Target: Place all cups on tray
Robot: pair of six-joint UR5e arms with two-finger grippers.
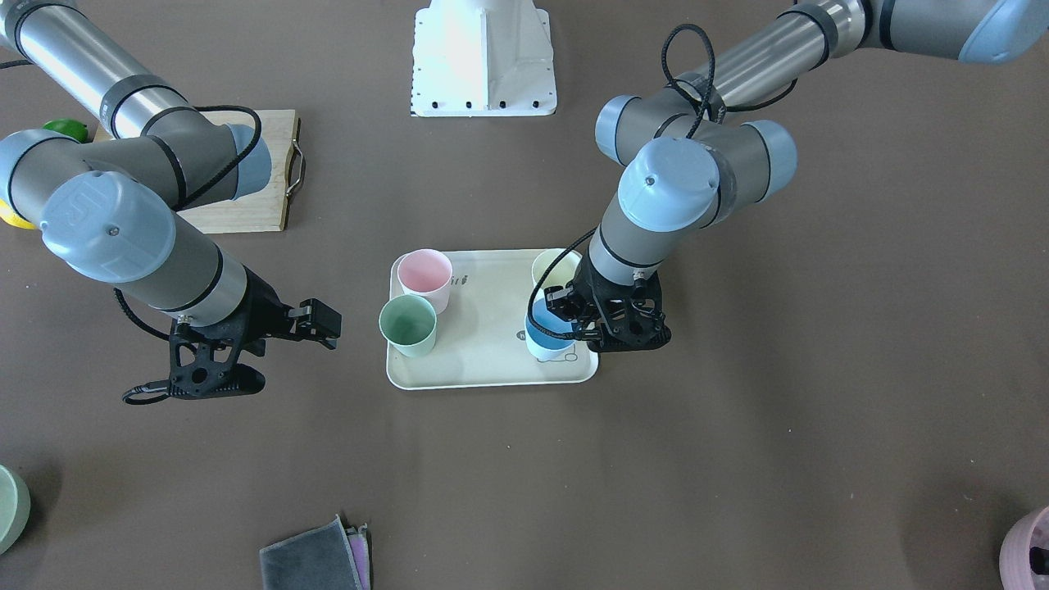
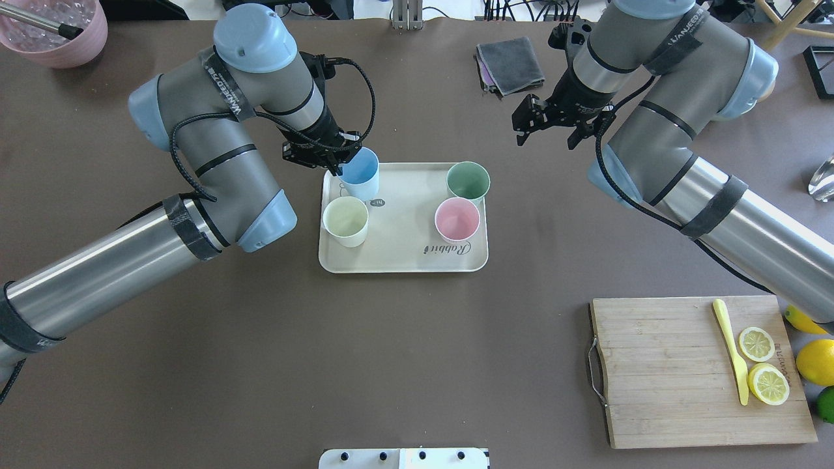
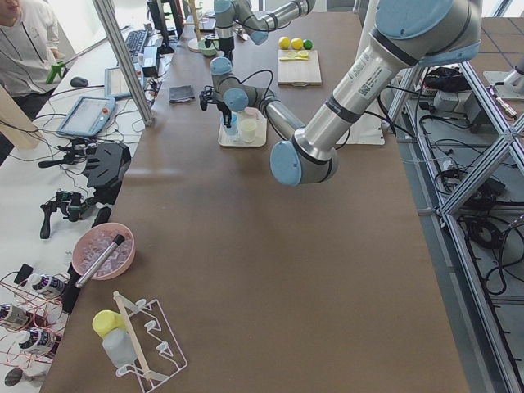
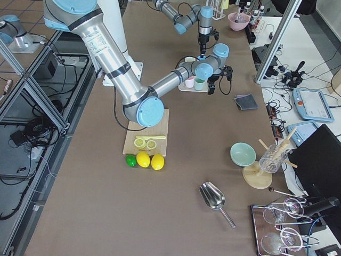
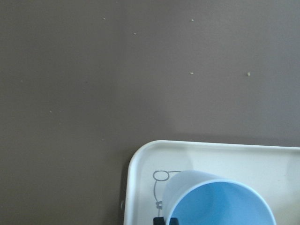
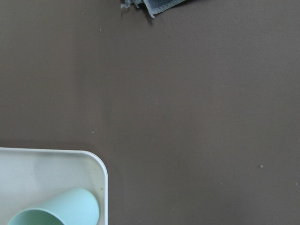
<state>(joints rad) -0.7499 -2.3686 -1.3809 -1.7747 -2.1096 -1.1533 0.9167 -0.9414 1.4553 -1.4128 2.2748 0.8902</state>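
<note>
Your left gripper is clamped on the rim of the blue cup, jaws pinching the wall on the side nearest the wrist, so the cup sits directly beneath the fingertips. That cup is over the corner of the tray that carries the small bunny drawing, inside the raised rim. From these views you cannot tell whether its base rests on the tray floor or is held just above it. In the left wrist view it looks somewhat tilted. The cream cup stands upright on the tray just beside this gripper, on the side toward the robot's base, near the blue cup but apart from it. The green cup and the pink cup stand upright at the opposite end of the tray, well across from the left gripper and on the side facing your right gripper. They are close together, and whether they touch cannot be told. The right gripper hangs over bare table off the tray, jaws spread wide with nothing between them. The green cup is the cup nearest to it, and its wrist view catches that cup and the tray's corner at the lower left edge. A folded grey cloth lies just beyond this gripper, on the side away from the robot.
</note>
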